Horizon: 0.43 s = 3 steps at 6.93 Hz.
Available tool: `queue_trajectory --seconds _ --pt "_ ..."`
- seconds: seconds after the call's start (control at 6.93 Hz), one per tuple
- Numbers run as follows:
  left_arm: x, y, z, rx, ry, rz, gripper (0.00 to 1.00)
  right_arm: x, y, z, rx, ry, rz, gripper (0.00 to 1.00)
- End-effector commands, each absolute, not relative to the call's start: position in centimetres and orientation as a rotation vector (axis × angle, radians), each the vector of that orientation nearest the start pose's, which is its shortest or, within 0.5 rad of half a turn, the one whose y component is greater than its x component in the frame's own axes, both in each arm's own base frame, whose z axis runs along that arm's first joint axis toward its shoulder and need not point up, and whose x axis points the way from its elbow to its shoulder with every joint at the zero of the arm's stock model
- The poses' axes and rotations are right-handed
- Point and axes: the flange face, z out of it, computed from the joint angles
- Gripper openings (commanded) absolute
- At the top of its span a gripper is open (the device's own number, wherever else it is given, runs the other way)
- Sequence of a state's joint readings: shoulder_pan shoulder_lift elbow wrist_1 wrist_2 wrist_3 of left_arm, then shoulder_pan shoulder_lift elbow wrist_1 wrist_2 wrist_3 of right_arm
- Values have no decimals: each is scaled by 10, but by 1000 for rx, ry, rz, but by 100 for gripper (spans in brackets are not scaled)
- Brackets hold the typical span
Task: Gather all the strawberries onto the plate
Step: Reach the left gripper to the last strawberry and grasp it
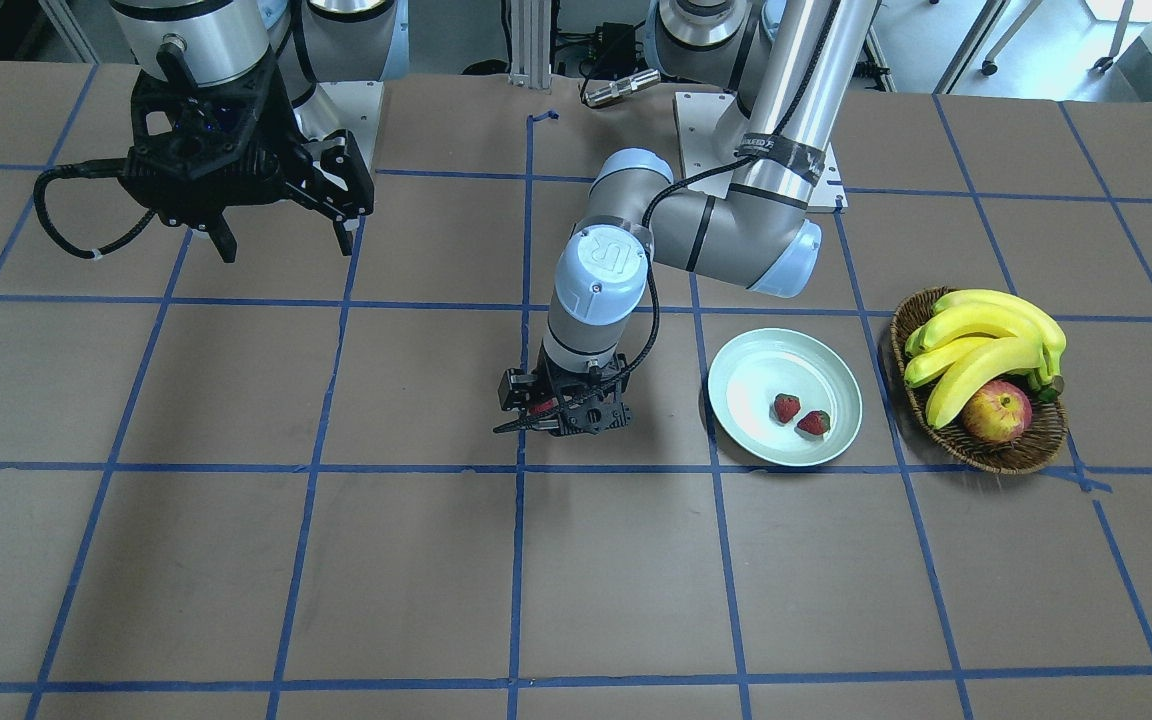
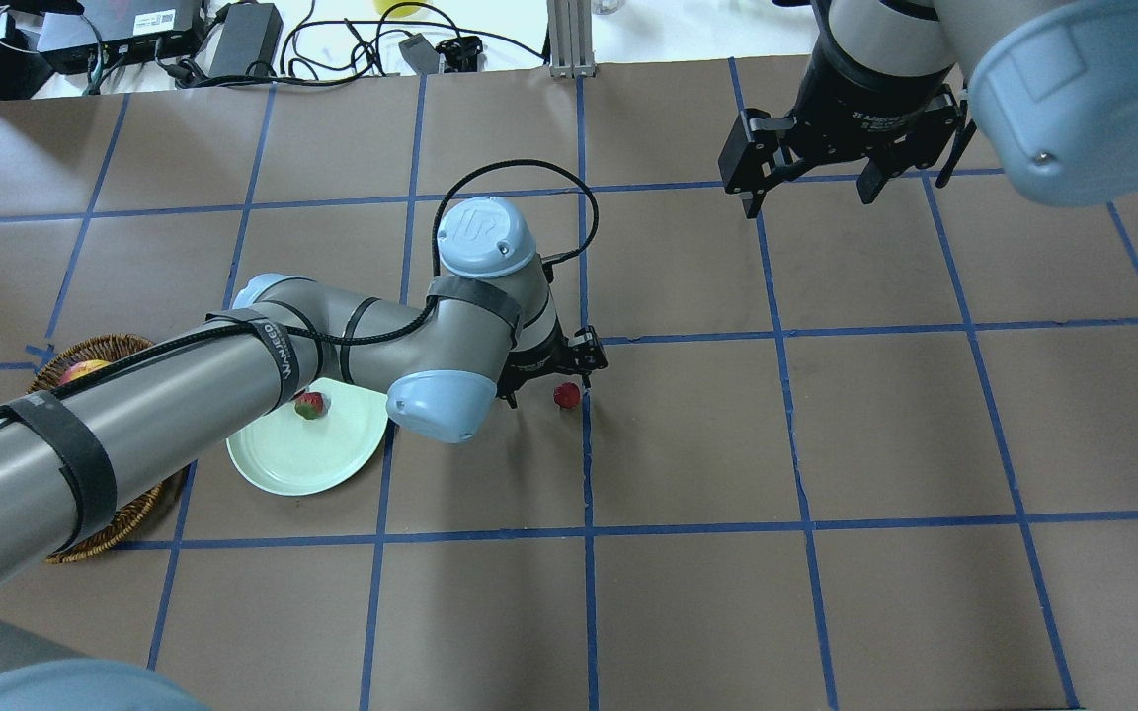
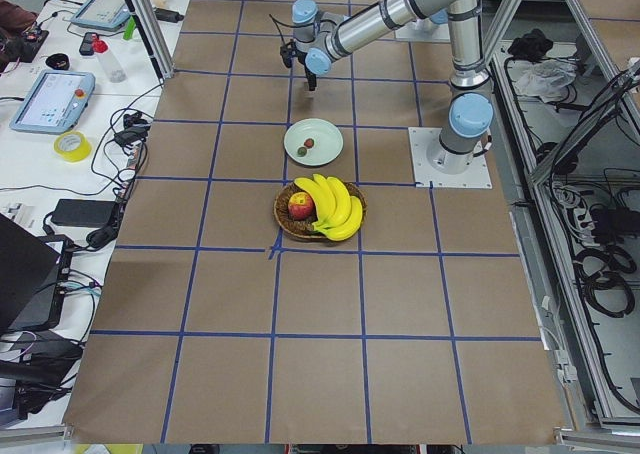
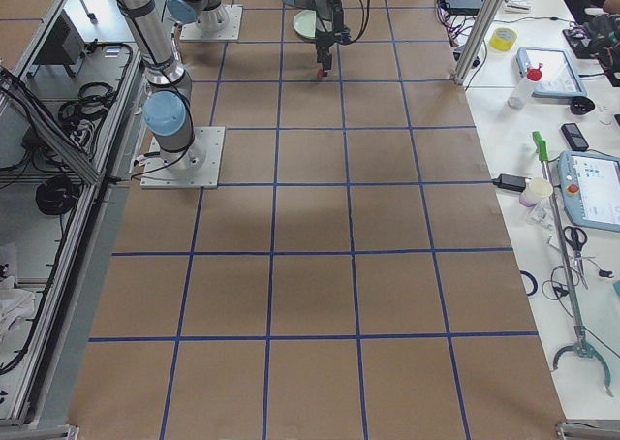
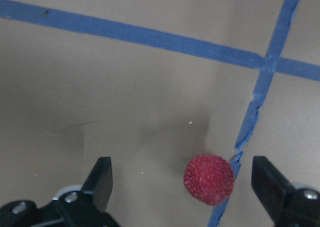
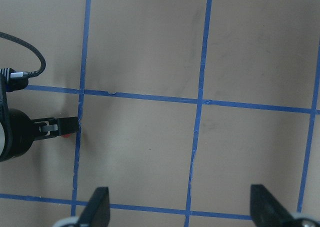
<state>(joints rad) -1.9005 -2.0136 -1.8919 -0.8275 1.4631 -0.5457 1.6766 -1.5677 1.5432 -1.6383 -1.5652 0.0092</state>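
**Overhead exterior:** The left end effector [image 2: 551,383] is seen low over the worktop [image 2: 826,592] at frame centre. Its jaws are spread and nothing is pinched. A loose strawberry [image 2: 566,396] lies on the worktop between the jaws, right at a blue tape line [image 2: 587,464]. The plate [image 2: 332,472] sits left of centre, partly covered by the left arm, and one plated strawberry [image 2: 309,405] is visible in it. The right end effector [image 2: 808,197] hangs high at upper right, jaws spread and empty.

**Exterior front-facing:** The plate [image 1: 736,380] is right of centre. A plated strawberry [image 1: 786,407] and another just beside it [image 1: 814,423] are seen in its lower half. Further right, a basket [image 1: 1026,455] carries bananas [image 1: 986,340] and an apple [image 1: 996,412]. A sliver of red is seen at the left end effector, mid-frame.

**Left wrist:** The loose strawberry [image 5: 209,179] is seen lower right of centre, resting on the worktop. It lies between the fingers [image 5: 102,179], nearer the right-hand one, and is touched by neither.

**Right wrist:** Fingers are seen spread at the bottom corners, with only taped worktop between them.

**Exterior left:** The plate [image 3: 313,141] is at upper centre, with the basket below it.

**Exterior right:** The jaw state cannot be told.
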Motion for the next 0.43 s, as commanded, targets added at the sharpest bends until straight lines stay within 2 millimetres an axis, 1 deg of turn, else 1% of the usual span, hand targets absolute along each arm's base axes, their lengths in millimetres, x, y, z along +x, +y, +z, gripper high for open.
queue_trajectory --seconds 0.0,0.14,0.29 --pt "-323 -484 167 -331 3207 122 87 186 -485 507 -154 3123 -143 100" --pt "-324 -484 168 -329 3210 124 67 186 -486 507 -154 3125 -143 100" --pt "-323 -483 167 -332 3205 132 39 186 -485 507 -154 3123 -146 100"
